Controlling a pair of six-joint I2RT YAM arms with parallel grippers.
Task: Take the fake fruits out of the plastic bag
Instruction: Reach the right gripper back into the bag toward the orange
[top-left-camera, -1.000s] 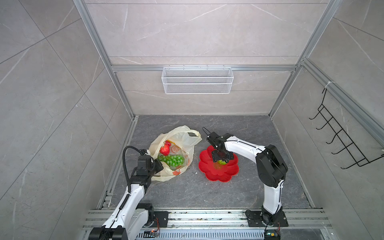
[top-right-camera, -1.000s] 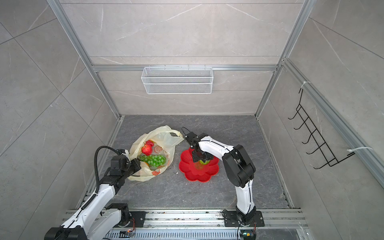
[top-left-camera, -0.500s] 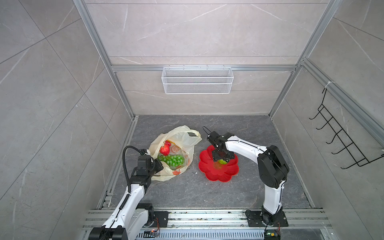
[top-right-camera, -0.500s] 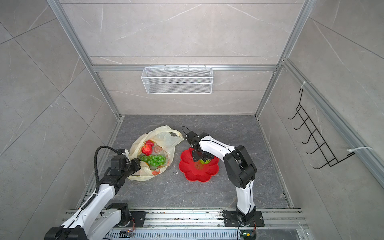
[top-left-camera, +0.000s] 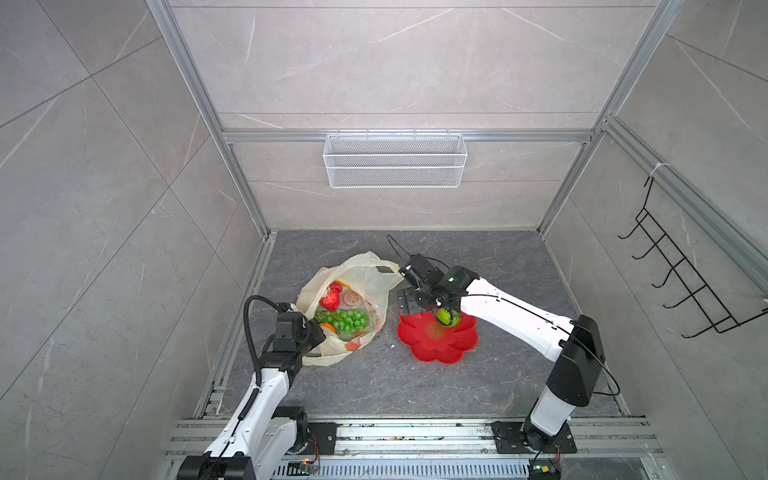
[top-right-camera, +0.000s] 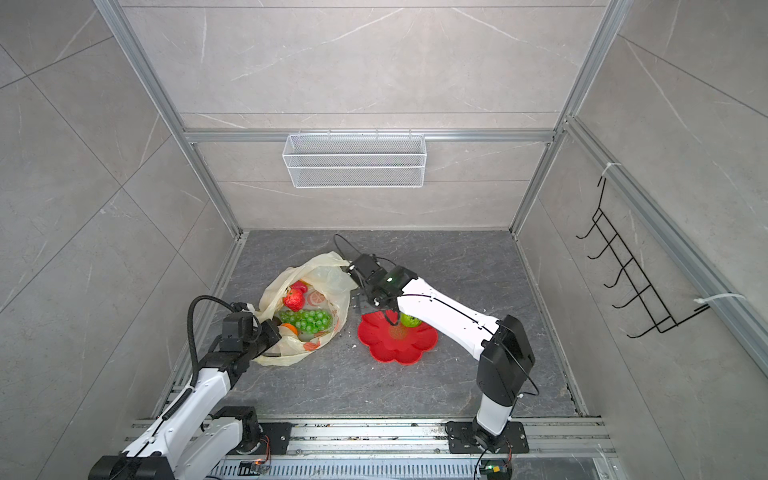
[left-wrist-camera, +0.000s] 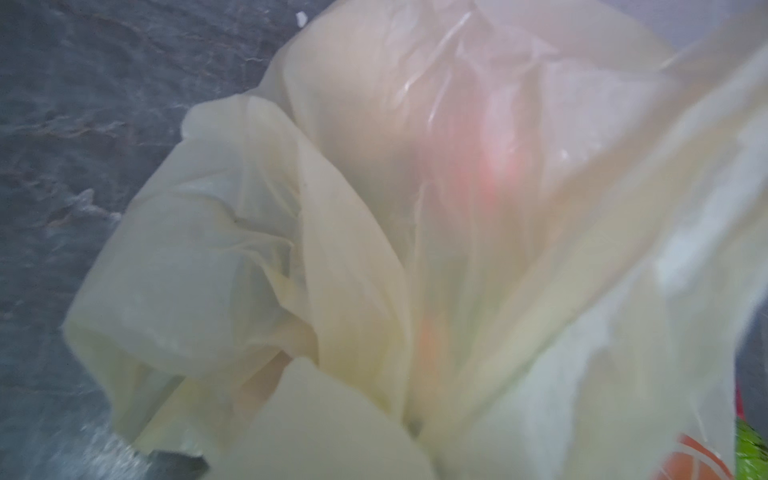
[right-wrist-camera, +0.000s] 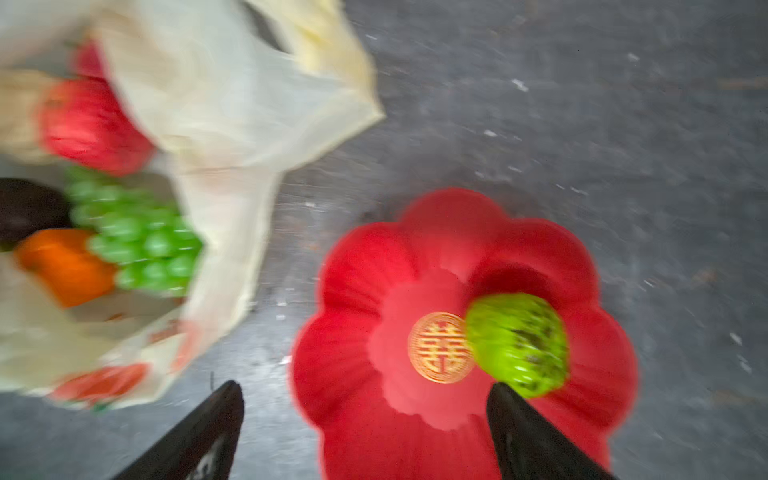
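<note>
a: where's the fruit?
b: green knobbly fruit (right-wrist-camera: 517, 343) lies on the red plate (right-wrist-camera: 345, 291), below my wide-spread right fingers (right-wrist-camera: 199, 432). grapes (top-left-camera: 343, 321), strawberry (top-left-camera: 329, 300), orange (top-left-camera: 328, 327) sit in the plastic bag (top-left-camera: 365, 274); my left fingers (top-left-camera: 315, 334) pinch its rim.

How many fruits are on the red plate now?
1: the green knobbly fruit lies on the red flower-shaped plate, beside its gold emblem. The right arm hides part of the plate in both top views; the wrist view shows no other.

red flower plate (top-left-camera: 428, 350), wire basket (top-left-camera: 395, 166) — wall-mounted
</note>
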